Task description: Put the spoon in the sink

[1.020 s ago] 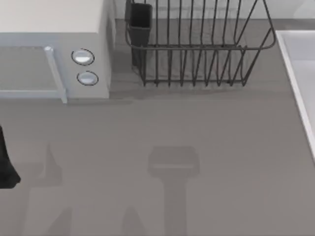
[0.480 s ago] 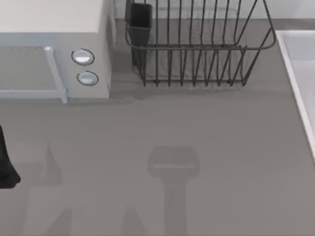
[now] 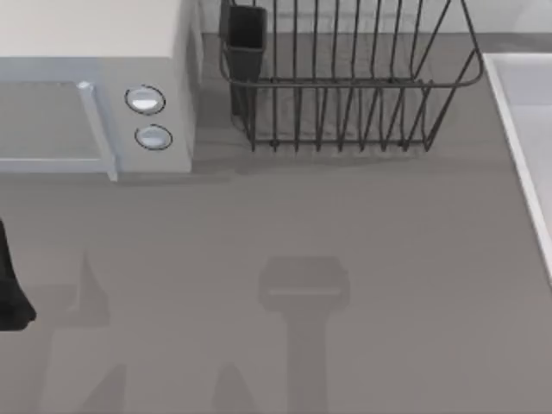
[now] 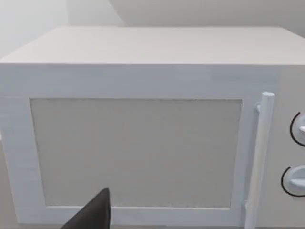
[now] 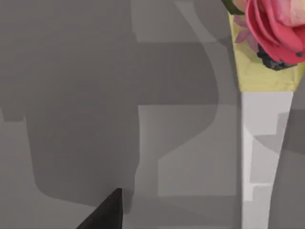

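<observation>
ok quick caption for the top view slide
Grey counter with a microwave, wire dish rack and sink rim; left arm at the left edge.

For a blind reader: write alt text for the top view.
A grey counter from above, with a white microwave at far left, a dark wire dish rack beside it, and the pale sink at the right edge. A dark arm part shows at the left edge.

Grey counter (image 3: 388, 259), white microwave (image 3: 95, 86), wire rack (image 3: 345, 86).
</observation>
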You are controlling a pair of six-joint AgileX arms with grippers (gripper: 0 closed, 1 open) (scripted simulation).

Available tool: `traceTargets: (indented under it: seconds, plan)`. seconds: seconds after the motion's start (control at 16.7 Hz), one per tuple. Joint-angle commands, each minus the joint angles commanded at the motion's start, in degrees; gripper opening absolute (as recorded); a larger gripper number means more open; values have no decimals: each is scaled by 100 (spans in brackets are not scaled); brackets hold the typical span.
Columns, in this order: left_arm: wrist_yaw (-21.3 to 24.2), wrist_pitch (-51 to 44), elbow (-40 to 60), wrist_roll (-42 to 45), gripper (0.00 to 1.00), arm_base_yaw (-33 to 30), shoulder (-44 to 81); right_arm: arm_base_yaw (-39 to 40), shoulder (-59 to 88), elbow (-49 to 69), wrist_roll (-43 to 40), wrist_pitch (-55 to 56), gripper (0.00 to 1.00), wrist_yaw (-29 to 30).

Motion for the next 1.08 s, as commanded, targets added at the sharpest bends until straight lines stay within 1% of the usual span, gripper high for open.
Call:
traceTargets:
  seconds: [0.48, 0.54, 0.96, 1.02, 1.08]
  plan:
    - [0, 0, 0, 0, 100, 0, 0, 0, 0, 0, 0, 0, 2, 0]
    - [0, 0, 0, 0, 100, 0, 0, 0, 0, 0, 0, 0, 0, 0]
    - [0, 0, 0, 0, 100, 0, 0, 0, 0, 0, 0, 0, 0, 0]
    - [0, 0, 0, 0, 100, 0, 0, 3, -393, 190, 125, -526, 0, -78]
    - [0, 0, 0, 0, 100, 0, 0, 0, -398, 204, 125, -542, 0, -78]
